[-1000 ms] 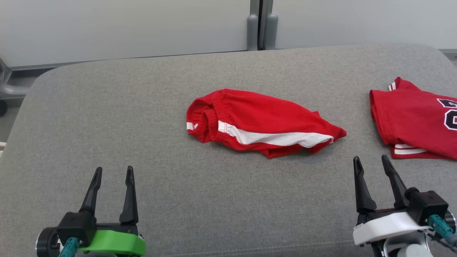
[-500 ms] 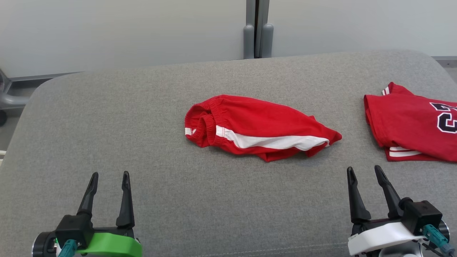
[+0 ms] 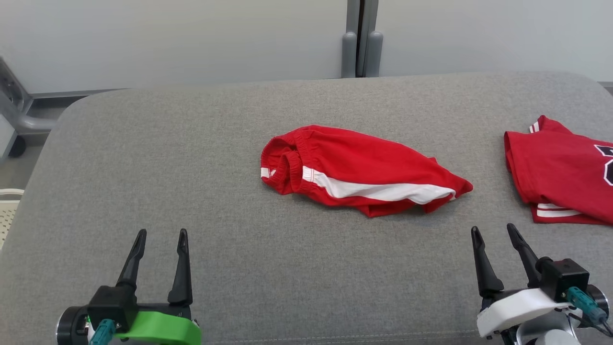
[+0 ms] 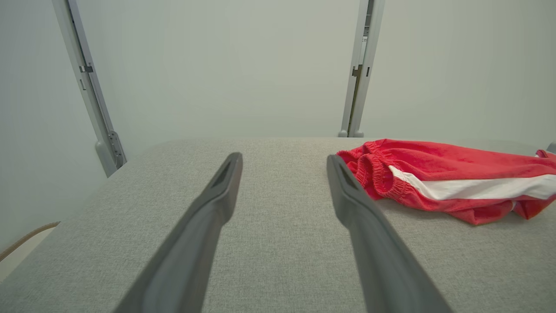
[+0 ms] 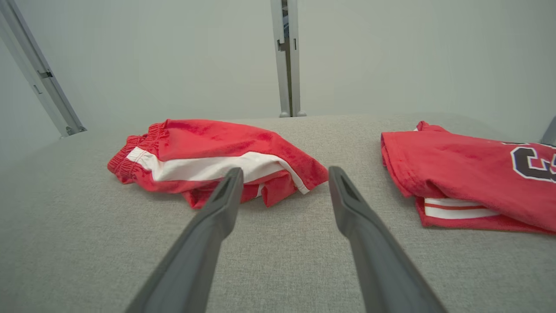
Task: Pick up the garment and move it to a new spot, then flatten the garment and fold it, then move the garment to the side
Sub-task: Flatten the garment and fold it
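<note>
Shorts [image 3: 364, 165] red w/ white stripe, crumpled mid cushion [image 3: 230, 143], left gripper [image 3: 162, 233], right gripper [image 3: 493, 228], both jaws apart

Dark, white-edged characters [image 5: 532, 163] on the red shirt [image 5: 456, 169] are cut off, unreadable.

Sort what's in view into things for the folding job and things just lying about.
For the job: red shorts, crumpled mid-surface; left tool and right tool, both open and empty; grey padded surface to work on.
Lying about: red jersey, apparently already folded, at the right edge; grey wall post behind.
</note>
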